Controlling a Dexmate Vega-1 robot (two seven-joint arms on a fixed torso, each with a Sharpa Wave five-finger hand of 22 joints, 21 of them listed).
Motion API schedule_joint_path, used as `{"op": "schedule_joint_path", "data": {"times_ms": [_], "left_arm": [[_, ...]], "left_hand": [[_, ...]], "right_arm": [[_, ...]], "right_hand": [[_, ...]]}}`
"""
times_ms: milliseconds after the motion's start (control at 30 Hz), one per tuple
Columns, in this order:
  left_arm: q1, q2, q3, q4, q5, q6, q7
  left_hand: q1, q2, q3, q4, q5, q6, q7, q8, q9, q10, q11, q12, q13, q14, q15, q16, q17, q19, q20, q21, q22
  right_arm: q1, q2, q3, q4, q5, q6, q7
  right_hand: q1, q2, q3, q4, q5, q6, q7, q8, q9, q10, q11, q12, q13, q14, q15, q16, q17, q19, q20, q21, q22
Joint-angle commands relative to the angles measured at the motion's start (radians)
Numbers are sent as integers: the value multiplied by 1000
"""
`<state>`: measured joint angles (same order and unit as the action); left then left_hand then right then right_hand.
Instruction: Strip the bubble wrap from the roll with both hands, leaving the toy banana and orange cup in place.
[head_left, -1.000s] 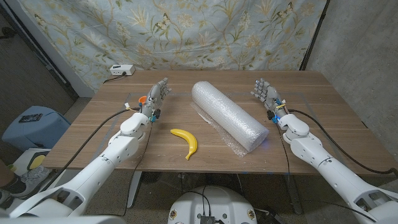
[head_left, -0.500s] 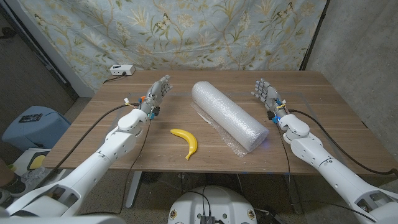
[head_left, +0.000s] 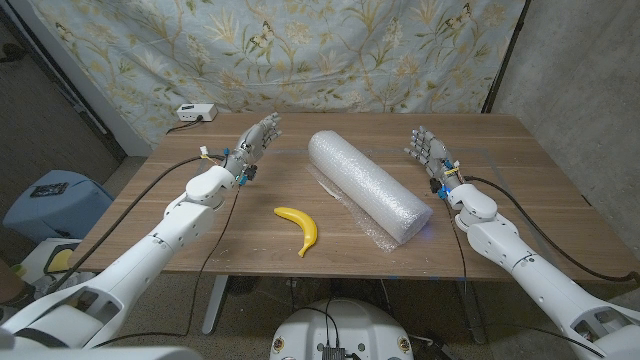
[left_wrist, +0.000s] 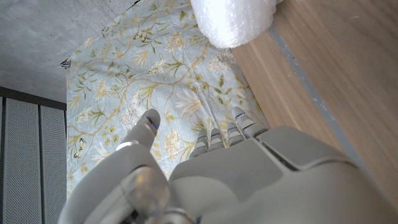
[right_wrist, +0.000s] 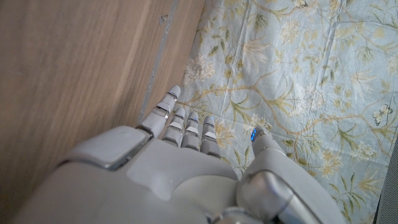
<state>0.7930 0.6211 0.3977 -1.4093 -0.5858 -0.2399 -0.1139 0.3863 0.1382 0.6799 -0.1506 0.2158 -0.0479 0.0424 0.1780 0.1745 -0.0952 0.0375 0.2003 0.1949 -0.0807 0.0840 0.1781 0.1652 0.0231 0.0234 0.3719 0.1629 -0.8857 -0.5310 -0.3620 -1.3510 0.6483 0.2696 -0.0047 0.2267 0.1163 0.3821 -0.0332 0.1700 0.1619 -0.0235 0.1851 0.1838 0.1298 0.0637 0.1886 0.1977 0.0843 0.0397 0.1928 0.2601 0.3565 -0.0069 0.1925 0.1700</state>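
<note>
The bubble wrap roll (head_left: 368, 186) lies diagonally mid-desk, the toy banana (head_left: 301, 227) just beside it. Left hand (head_left: 250, 150) and right hand (head_left: 426, 151) flank it, fingers spread, holding nothing. Best to close in from both ends evenly, clear of the banana

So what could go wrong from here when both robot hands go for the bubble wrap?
1. The toy banana lies close to the near end of the bubble wrap roll. If the roll turns or slides while being stripped, it could push the banana.
2. Both the left robot hand and the right robot hand are open and apart from the roll. An uneven grab might swing it.
3. A loose flap of wrap lies on the table beside the roll and could snag.
</note>
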Motion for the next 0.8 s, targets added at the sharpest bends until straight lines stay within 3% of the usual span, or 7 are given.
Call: {"op": "schedule_joint_path", "data": {"times_ms": [33,800], "left_arm": [[-31,30,13,-12,31,10,-42],[-175,61,91,22,131,0,-204]], "left_hand": [[21,1,1,-13,11,-14,6,3,4,-10,4,0,1,-13,4,-3,2,1,5,-7,3],[83,-21,4,-37,22,-39,-9,7,4,-16,-3,2,1,-22,-2,-3,3,11,-4,-38,2]], "right_arm": [[17,9,-5,21,-6,5,0],[25,15,1,40,-6,18,-1]], "right_hand": [[7,3,6,-5,4,1,-7,6,4,-7,2,6,4,-6,2,7,-1,-1,9,2,3],[6,5,3,-10,4,1,-7,6,5,-10,5,7,5,-10,2,9,-5,-3,10,2,3]]}}
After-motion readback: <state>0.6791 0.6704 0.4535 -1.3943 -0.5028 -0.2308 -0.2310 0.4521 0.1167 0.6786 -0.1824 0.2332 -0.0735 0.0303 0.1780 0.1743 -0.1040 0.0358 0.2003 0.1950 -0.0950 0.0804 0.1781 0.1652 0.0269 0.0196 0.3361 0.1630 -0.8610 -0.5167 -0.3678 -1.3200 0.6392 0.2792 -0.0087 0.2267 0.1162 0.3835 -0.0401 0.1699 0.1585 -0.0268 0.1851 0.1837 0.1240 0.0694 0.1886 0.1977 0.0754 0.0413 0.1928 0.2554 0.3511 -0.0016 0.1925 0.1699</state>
